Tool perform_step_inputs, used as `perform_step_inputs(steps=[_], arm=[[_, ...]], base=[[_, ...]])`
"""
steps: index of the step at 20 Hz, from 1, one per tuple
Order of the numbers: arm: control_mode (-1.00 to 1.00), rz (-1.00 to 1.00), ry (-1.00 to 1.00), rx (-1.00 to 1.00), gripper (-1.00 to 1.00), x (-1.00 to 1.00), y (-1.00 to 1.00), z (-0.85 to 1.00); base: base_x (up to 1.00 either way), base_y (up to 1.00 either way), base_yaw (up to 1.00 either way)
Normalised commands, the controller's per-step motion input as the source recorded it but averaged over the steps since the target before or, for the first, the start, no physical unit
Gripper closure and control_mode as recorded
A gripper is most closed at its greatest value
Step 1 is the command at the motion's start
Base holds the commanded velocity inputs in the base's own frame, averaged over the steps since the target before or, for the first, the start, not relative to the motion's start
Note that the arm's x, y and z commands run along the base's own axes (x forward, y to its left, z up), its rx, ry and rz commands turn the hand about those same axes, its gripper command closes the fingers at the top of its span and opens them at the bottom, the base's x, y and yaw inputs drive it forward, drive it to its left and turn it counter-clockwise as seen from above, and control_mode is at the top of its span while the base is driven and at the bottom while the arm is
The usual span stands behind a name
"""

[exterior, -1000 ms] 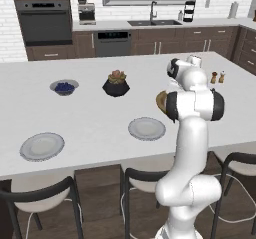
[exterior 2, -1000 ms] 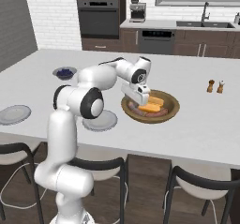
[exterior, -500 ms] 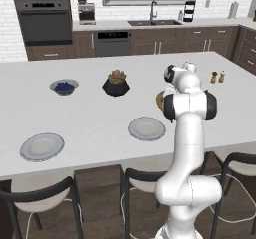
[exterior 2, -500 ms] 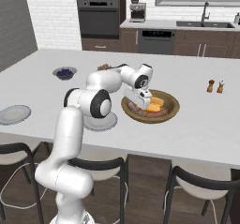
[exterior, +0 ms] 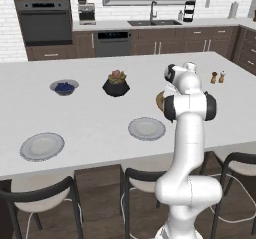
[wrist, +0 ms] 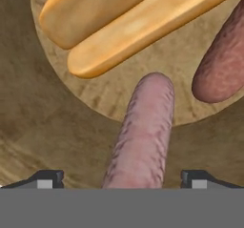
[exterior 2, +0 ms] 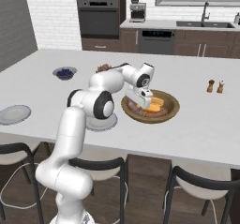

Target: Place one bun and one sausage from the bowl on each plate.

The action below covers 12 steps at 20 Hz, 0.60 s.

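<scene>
A: Pinkish sausage (wrist: 140, 136) dead centre in the hand view, lying lengthwise between the two dark fingertips (wrist: 45, 178). Agree?

B: Yes. Jaws apart, one tip either side of it, neither touching. Nothing gripped.

A: Gripper (exterior 2: 140, 102) is down inside the bowl (exterior 2: 171, 109) in the right base view, at its left half.

B: Golden-brown bowl, yes. Bun (wrist: 143, 19) lies just beyond the sausage in the hand view, two orange-yellow halves side by side. Second, darker sausage (wrist: 224, 65) off to the right of it.

A: From the right base view I get buns (exterior 2: 156, 104) in the middle of the bowl, sausages around them, can't count them.

B: Same. In the left base view the arm covers most of the bowl (exterior: 160, 100), just a brown edge left of the elbow.

A: Plates?

B: Near plate (exterior: 147, 128) just left of the arm, bare. Far plate (exterior: 42, 146) well over at the left counter edge, also bare. In the right base view the near plate (exterior 2: 108, 123) pokes out under the arm, beside the bowl, not touching as far as I can tell.

A: Other stuff: small grey bowl of blueberries (exterior: 64, 87), black plant pot (exterior: 116, 84), salt and pepper shakers (exterior: 217, 77) to the right.

B: All on the white counter (exterior: 90, 113), well apart from the bowl.
</scene>
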Motion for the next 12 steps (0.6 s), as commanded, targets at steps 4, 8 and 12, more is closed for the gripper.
perform_step_inputs(steps=[4,8,12], arm=[[-1.00,0.00,0.00,0.00,1.00,0.00,0.00,0.00],[-1.00,0.00,0.00,0.00,1.00,0.00,0.00,0.00],[-1.00,0.00,0.00,0.00,1.00,-0.03,0.00,0.00]], base=[[0.00,0.00,0.00],[0.00,0.00,0.00],[0.00,0.00,0.00]])
